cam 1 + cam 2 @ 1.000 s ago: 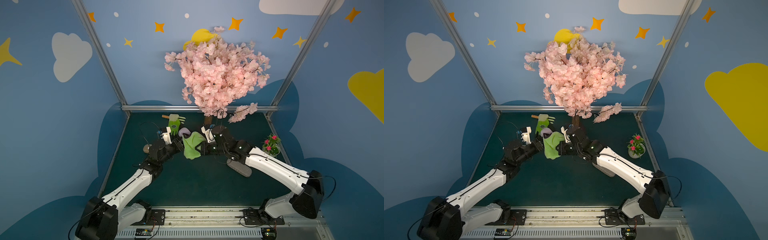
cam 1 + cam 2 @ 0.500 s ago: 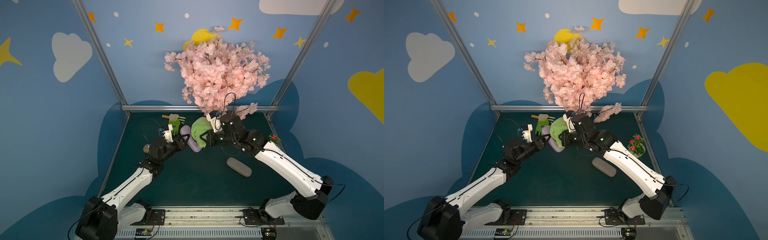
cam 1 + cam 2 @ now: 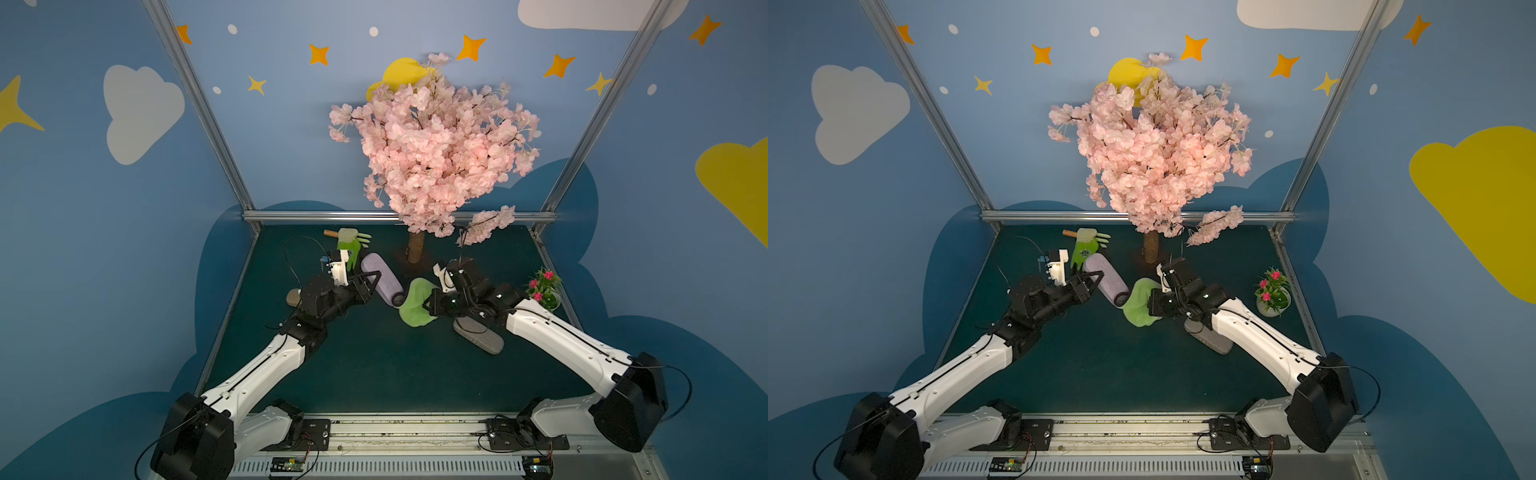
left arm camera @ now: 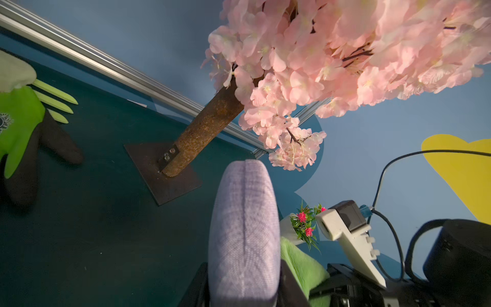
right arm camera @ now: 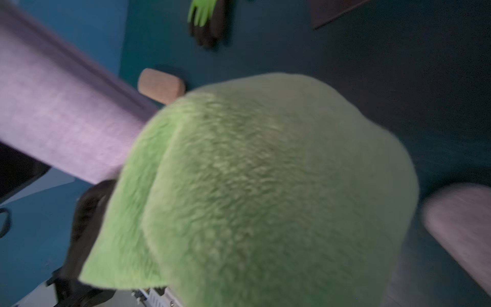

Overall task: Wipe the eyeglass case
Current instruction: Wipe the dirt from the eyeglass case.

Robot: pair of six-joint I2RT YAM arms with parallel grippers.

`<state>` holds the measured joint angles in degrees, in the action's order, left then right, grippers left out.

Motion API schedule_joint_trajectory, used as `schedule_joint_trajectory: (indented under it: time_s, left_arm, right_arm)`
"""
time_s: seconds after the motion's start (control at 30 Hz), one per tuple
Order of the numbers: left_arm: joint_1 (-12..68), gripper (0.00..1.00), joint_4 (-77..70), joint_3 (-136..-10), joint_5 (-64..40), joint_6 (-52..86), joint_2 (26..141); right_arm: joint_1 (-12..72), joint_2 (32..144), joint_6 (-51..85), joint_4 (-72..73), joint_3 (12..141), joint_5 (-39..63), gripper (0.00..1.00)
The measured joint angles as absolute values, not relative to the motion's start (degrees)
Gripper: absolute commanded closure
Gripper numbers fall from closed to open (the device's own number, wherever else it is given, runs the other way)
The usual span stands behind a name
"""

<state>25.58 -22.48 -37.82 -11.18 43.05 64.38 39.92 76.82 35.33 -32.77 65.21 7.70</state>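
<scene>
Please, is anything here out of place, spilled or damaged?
Nothing looks spilled or damaged. One oddity: a second, grey eyeglass case lies on the mat, partly under the right arm, while the left gripper holds the purple eyeglass case up and the right gripper holds the green cloth by its end.

No text, number or brand name is legible in any view. The only marking is a pale round emblem [image 4: 3,122] printed on the back of the green glove [image 4: 20,117], seen in the left wrist view. The edge of the frame cuts the emblem off, and no characters in it can be made out.
</scene>
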Motion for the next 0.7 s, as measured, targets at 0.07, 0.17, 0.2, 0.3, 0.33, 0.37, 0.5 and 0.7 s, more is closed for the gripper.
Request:
schedule_joint_trajectory:
  time_s: [0.07,0.17,0.2,0.3,0.33,0.37,0.5,0.7]
  left_arm:
    - [25.69,0.97,-22.81,-37.82,-11.7,42.57,64.38]
    - [25.96,0.97,-22.46,-37.82,-12.34,41.74,64.38]
    - [26.11,0.97,-22.39,-37.82,-12.47,41.65,64.38]
    - [27.51,0.97,-22.39,-38.17,-13.21,41.52,64.86]
    - [28.16,0.97,-22.39,-38.61,-13.47,41.5,65.28]
    - [28.71,0.97,-22.39,-39.05,-13.67,41.5,65.63]
    - [29.1,0.97,-19.77,-39.62,-13.3,41.1,66.48]
    - [29.21,0.97,-16.82,-39.62,-13.34,40.07,66.72]
  right_arm:
    - [40.29,76.23,33.91,-36.82,69.71,6.02,1.0]
    - [45.34,77.19,33.01,-37.26,79.2,4.34,1.0]
    - [47.07,77.58,33.19,-35.97,81.54,4.34,1.0]
    - [51.33,79.11,35.64,-28.53,84.4,6.33,1.0]
    - [51.99,80.14,36.84,-26.46,84.4,7.35,1.0]
    - [52.16,81.49,38.13,-24.64,84.03,8.16,1.0]
    - [50.63,83.79,42.06,-19.14,77.91,10.57,1.0]
    - [43.77,78.11,45.25,-17.02,62.33,13.45,1.0]
